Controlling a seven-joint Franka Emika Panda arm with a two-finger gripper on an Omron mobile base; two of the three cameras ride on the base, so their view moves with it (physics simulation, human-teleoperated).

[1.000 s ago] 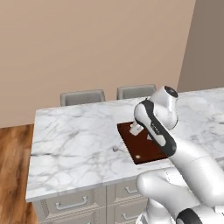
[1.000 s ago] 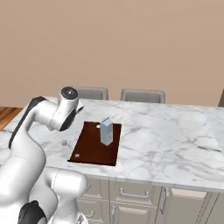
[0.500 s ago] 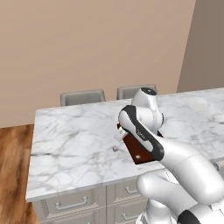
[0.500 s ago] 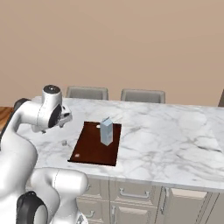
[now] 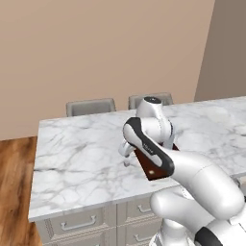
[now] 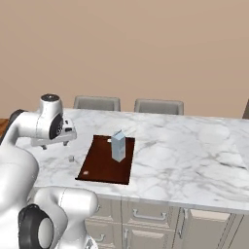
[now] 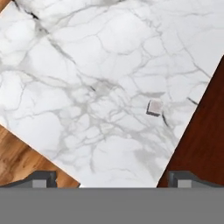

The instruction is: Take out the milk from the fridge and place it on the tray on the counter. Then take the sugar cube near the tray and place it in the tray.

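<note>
tray: dark red-brown board (image 6: 104, 163) flat on the counter (image 6: 194, 151), near its front edge; corner also in hand view (image 7: 205, 144)
in tray: milk (image 6: 118, 145) upright, toward the far right part of the board; pale spot at the near end
sugar cube: tiny grey cube (image 7: 154, 107) on bare marble just beside the tray's left edge, not in it; also seen at (image 6: 71, 158)
hand: (image 7: 113, 177) fingertips spread wide apart, empty, above the counter, cube ahead between them, closer to the right tip
arm: bent over the counter's left part, wrist (image 6: 51, 127) above and left of the cube, left of the tray
rest: two grey chair backs (image 6: 97, 102) behind the counter; wood floor (image 5: 14, 182) at left
</note>
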